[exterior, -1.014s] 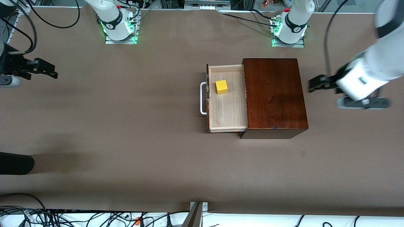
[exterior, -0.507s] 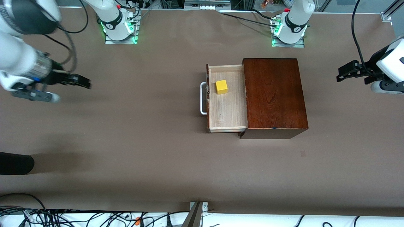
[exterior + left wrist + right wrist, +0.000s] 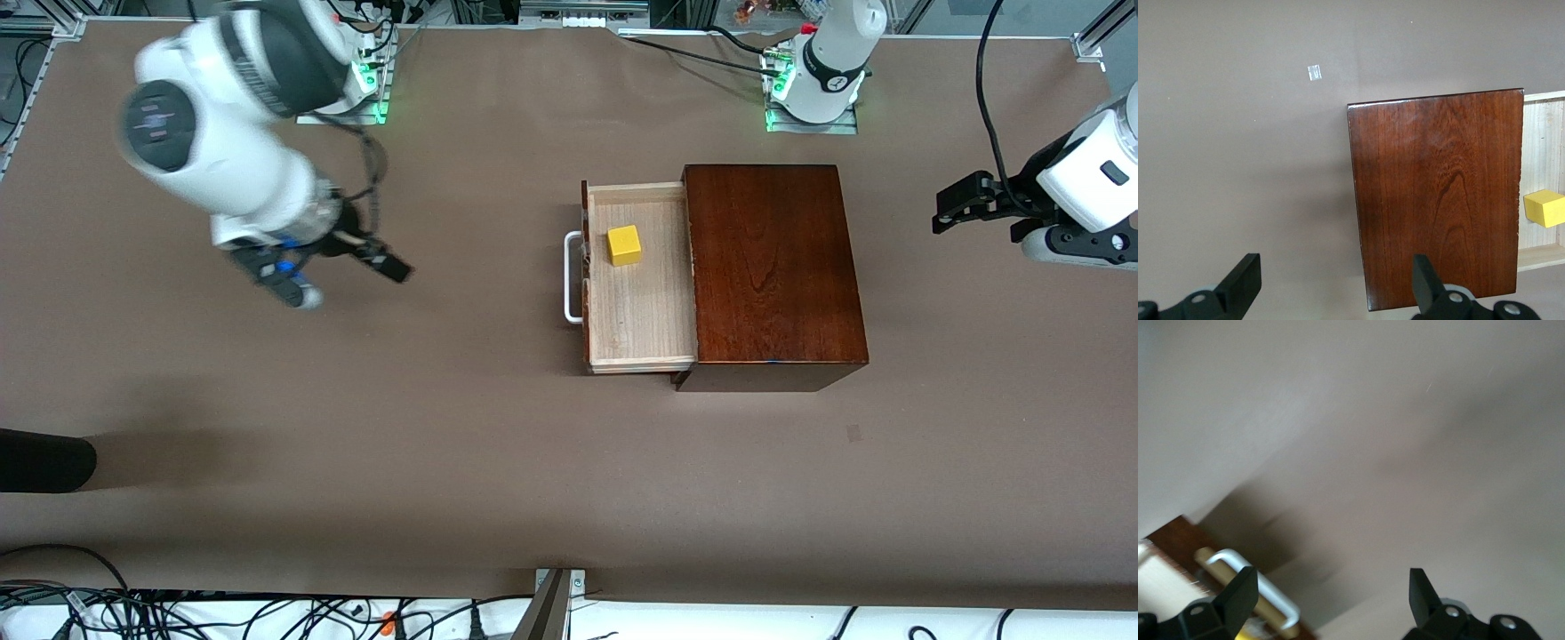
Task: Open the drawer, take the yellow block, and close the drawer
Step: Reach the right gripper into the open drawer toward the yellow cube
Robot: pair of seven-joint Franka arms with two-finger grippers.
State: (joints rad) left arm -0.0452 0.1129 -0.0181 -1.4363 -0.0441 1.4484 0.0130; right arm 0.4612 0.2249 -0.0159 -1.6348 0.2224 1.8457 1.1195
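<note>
My right tool (image 3: 384, 264) hangs over bare desk (image 3: 444, 427) toward the right arm's end, fingers apart for the block (image 3: 624, 244). It sits in the open drawer (image 3: 640, 311), reachable. My left tool (image 3: 956, 206) waits apart, clear of the box (image 3: 772, 267).

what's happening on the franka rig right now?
The drawer of the wooden box is pulled out, and the yellow block sits inside it untouched. The right end effector, open and empty, is over bare table toward the right arm's end, angled at the drawer's white handle. The left end effector, also open and empty, hangs off the box's end toward the left arm's side.
</note>
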